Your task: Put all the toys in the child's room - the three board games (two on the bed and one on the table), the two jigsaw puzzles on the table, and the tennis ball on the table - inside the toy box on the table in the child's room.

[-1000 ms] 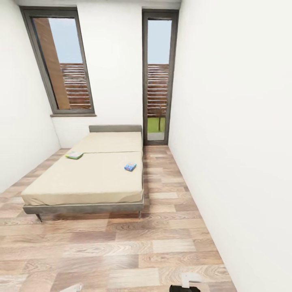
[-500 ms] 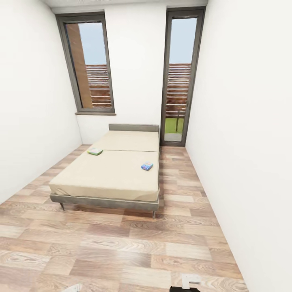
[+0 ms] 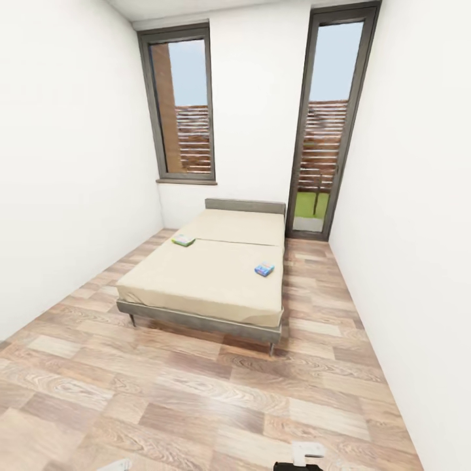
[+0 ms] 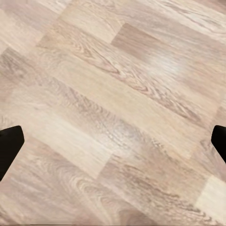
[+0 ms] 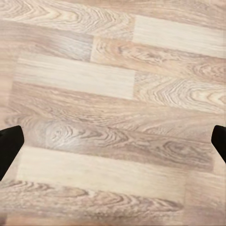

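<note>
Now, turn left on the spot; on the bed [image 3: 216, 281], two games lie apart: the white-green one [image 3: 184, 241] near the far left edge, the blue one [image 3: 264, 269] by the right. Left gripper [image 4: 113, 141] and right gripper [image 5: 113, 141] are spread wide, empty, over floor [image 3: 196, 392].

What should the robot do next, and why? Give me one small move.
Probably keep turning left. Two board games lie on the bed's mattress, a white-green one near the far left side and a blue one near the right edge, both well beyond arm's reach across bare wooden floor. Both grippers are open and hold nothing, so the turn likely comes first.
</note>
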Controlling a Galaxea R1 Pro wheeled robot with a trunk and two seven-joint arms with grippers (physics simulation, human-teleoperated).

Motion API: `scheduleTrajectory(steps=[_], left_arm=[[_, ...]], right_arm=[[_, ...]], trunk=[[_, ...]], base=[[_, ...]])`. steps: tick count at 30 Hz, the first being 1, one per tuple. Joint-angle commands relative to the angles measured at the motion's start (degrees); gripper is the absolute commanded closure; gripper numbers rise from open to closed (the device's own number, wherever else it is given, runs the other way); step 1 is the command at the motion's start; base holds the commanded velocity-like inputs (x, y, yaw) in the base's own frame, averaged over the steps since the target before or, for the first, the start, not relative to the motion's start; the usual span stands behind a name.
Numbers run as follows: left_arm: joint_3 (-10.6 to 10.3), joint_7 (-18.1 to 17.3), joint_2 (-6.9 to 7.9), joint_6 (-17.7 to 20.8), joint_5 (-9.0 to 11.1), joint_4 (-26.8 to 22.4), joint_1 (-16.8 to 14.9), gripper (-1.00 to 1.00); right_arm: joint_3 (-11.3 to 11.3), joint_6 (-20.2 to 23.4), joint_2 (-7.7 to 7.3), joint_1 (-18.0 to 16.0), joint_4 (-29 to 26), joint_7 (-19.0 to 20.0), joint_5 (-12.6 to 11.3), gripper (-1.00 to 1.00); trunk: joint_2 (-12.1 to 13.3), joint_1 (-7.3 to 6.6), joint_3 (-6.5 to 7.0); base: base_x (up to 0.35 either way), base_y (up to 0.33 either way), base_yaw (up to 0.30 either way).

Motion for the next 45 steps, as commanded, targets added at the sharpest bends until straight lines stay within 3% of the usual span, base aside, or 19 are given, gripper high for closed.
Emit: scheduleTrajectory(steps=[1, 45], left_arm=[[-0.19, 0.09, 0.0, -0.22, 0.43, 0.08, -0.05, -1.0], [-0.19, 0.09, 0.0, -0.22, -0.8, 0.61, -0.05, -1.0]], right_arm=[[0.06, 0.06, 0.01, -0.01, -0.02, -0.23, 0.08, -1.0], [0.06, 0.05, 0.01, -0.01, 0.02, -0.27, 0.12, -1.0]], trunk=[[-0.03, 0.0, -0.06], [-0.03, 0.0, -0.06]], base=[[0.0, 0.0, 0.293], [0.0, 0.0, 0.293]])
